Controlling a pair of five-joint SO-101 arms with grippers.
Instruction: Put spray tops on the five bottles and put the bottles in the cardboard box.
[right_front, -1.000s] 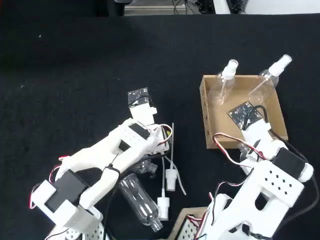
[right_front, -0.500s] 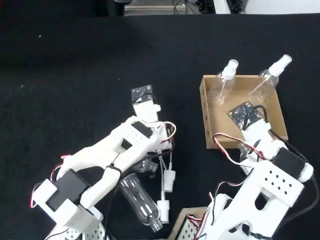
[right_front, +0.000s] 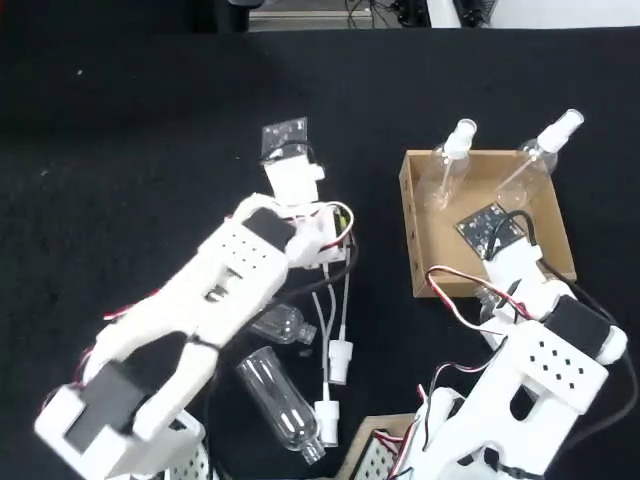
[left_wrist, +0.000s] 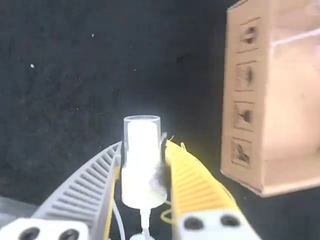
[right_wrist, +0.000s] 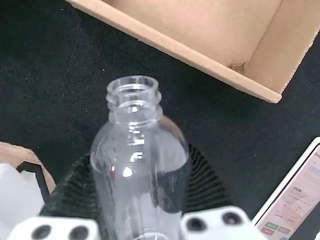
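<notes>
- Left claw (left_wrist: 143, 150) pinches a white spray top with a clear cap (left_wrist: 141, 175), held over the black counter (left_wrist: 60, 75) beside the brown cardboard box (left_wrist: 270, 100)
- Right claw (right_wrist: 136, 172) is clamped round a clear plastic bottle with an open neck (right_wrist: 134, 135), just outside the box's near wall
- Two sprayer-topped clear bottles (right_front: 445, 170) stand inside the box at its far wall
- Two uncapped bottles (right_front: 280, 400) and two loose spray tops (right_front: 340, 360) lie on the counter by the left arm

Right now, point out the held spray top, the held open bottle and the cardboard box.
spray top (left_wrist: 142, 160), left wrist view, white body
bottle (right_wrist: 137, 150), right wrist view, clear shoulder
cardboard box (right_front: 440, 245), high view, bare floor
</notes>
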